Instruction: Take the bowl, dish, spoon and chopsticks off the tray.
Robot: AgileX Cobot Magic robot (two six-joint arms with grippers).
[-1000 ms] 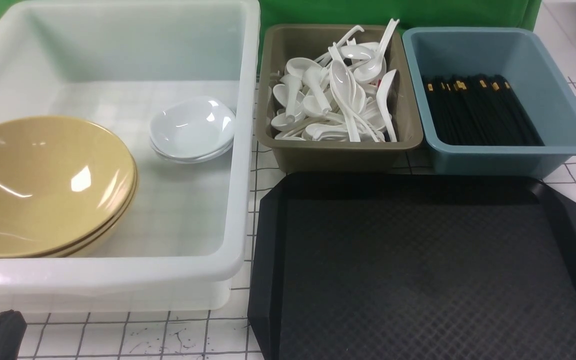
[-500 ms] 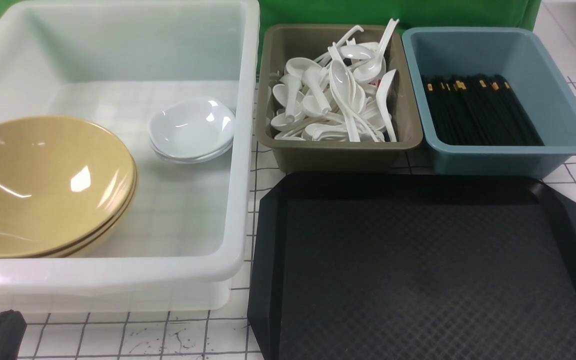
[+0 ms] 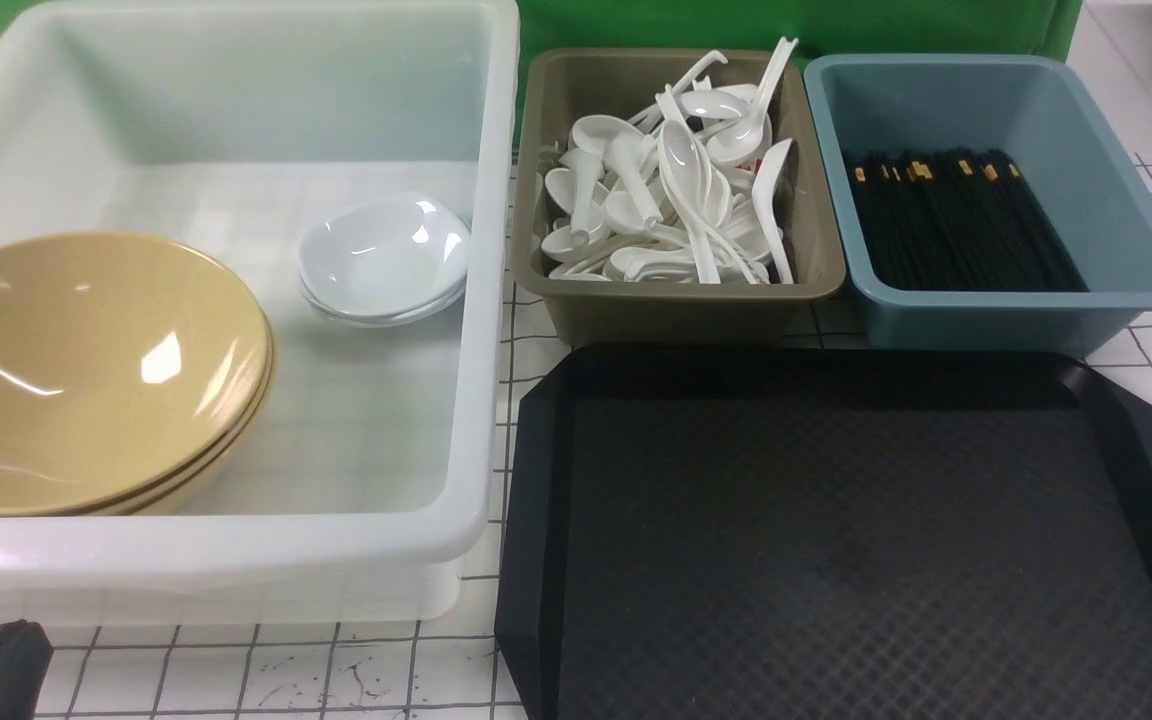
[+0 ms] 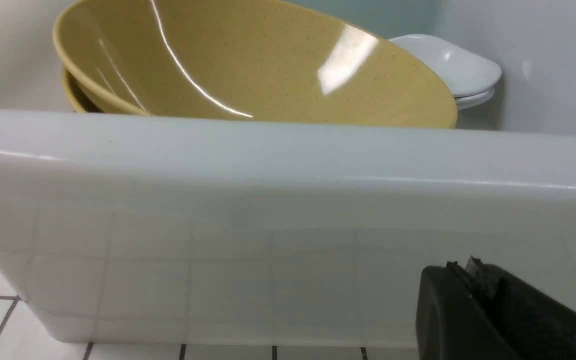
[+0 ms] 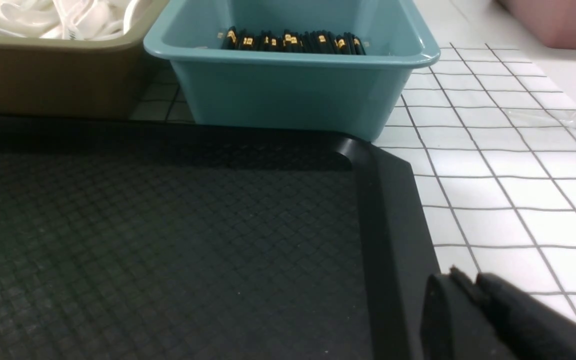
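Tray [image 3: 836, 540] ahead of me sits bare in front view, unchanged from a second ago; bowl [image 3: 86, 370], dish [image 3: 384, 255] binned. Left wrist: my left claw [image 4: 473, 272] closed, empty. Right wrist: right claw [image 5: 460, 285], state unclear; chopsticks [image 5: 293, 41] beyond. Clearing looks finished.

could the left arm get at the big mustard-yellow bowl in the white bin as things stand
Probably yes: the glossy mustard-yellow bowl lies on top of its stack in the open white plastic bin, uncovered. Only the bin's near wall stands between it and the left gripper.
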